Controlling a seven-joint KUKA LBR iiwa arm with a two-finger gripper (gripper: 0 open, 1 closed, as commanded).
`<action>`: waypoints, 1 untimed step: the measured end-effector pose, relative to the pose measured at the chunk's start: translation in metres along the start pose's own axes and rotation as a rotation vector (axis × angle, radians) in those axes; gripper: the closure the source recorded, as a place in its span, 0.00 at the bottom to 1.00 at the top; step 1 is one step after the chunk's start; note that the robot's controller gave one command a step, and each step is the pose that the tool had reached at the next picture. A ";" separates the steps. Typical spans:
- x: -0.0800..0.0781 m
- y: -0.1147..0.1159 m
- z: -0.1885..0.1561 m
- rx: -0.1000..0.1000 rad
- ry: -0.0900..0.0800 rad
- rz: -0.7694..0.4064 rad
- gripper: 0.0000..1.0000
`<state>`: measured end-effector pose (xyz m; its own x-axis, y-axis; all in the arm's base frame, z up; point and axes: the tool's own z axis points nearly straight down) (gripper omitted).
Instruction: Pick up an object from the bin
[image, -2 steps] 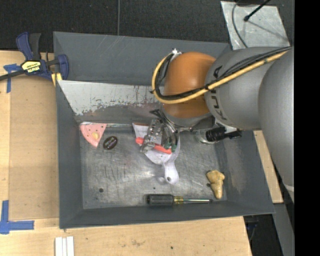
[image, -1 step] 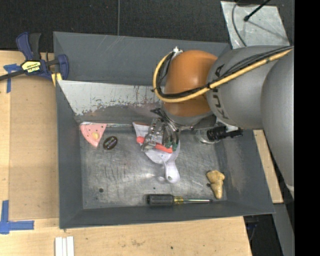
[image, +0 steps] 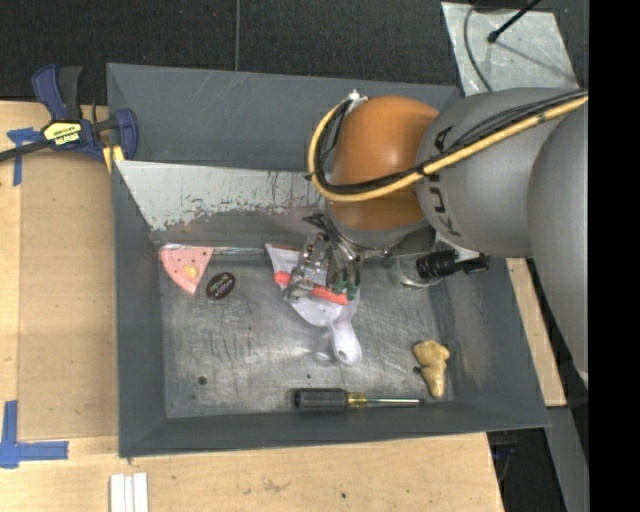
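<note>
**BIN STOCK, WITH PINCER LOW OVER THE CENTRE HEAP**

- Bin (image: 140, 330): grey metal, scuffed floor.
- Arm (image: 500, 160): enters from 3 o'clock, with an orange cover over the wrist.
- Screwdriver (image: 350, 400): black handle, flat along the wall at 6 o'clock.
- White plastic piece (image: 338, 330): at centre, with a red-and-green bit (image: 333, 294) lying against its 12 o'clock end. This small heap is probably the pick.
- Pink wedge (image: 185, 267): 10 o'clock.
- Tan lump (image: 432, 365): 4 o'clock.
- Dark disc (image: 220, 286): 9 o'clock, just beside the wedge.

Handling: the heap's pieces overlap. Closing squarely on one piece and lifting straight up should keep the others from dragging along.

Pincer (image: 320, 275): down at the heap's 12 o'clock side. How far open it is, and whether it grips anything, cannot be told.
</note>
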<state>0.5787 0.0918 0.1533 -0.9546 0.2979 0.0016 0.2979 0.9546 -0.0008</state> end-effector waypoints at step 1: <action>0.000 0.000 -0.008 0.000 -0.001 0.000 1.00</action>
<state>0.5789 0.0917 0.1617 -0.9545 0.2982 0.0007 0.2982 0.9545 -0.0004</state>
